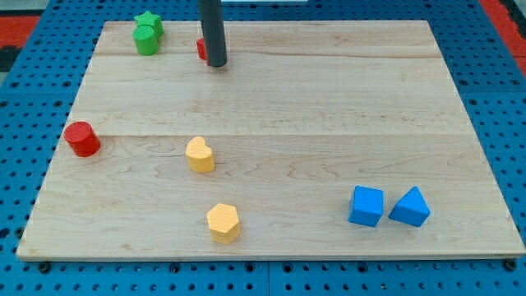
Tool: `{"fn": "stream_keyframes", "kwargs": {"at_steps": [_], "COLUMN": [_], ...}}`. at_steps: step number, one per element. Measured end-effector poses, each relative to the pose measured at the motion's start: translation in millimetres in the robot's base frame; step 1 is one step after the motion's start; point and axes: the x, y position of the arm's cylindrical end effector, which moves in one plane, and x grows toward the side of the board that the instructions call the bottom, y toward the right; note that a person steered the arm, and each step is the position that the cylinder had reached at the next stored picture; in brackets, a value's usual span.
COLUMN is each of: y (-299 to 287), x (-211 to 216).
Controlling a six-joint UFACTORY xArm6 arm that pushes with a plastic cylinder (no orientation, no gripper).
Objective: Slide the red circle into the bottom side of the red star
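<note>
Looking down at a pale wooden board (pixel 329 107) on a blue pegboard, you find the dark rod coming in from the view's top, with my tip (pixel 216 63) resting near the board's top edge. No claw exists on this arm, so nothing is apart, together or clamped; the rod simply ends in a blunt tip. Touching or just beside my tip, on its left in the view, a small sliver of red shows; this is probably the red star (pixel 200 49), though the rod hides most of it and its shape cannot be confirmed. Taking that star as your landmark, the red circle (pixel 82 138) sits well apart from it, down and far to the view's left, close to the board's left edge. A green star and a green round block (pixel 148 33) sit together to the star's left, near the top edge. A yellow heart (pixel 199 154) lies below the star, and a yellow hexagon (pixel 223 222) lower still. A blue cube (pixel 366 205) and a blue triangular block (pixel 409 206) rest far down and to the right. By my judgement the pushing has not begun: my tip first needs to travel round to the circle's far lower-left side, then drive it up and rightward to meet the star's bottom side, passing left of the yellow heart.
</note>
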Motion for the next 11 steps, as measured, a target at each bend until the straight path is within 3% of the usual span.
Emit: {"fn": "stream_keyframes", "kwargs": {"at_steps": [2,3,4,5,6,7,8,9,11], "y": [32,-20,-30,-1,-8,-70,-141,-181,-154], "x": [-28,-31,-24,65,157,200,216,207,106]}}
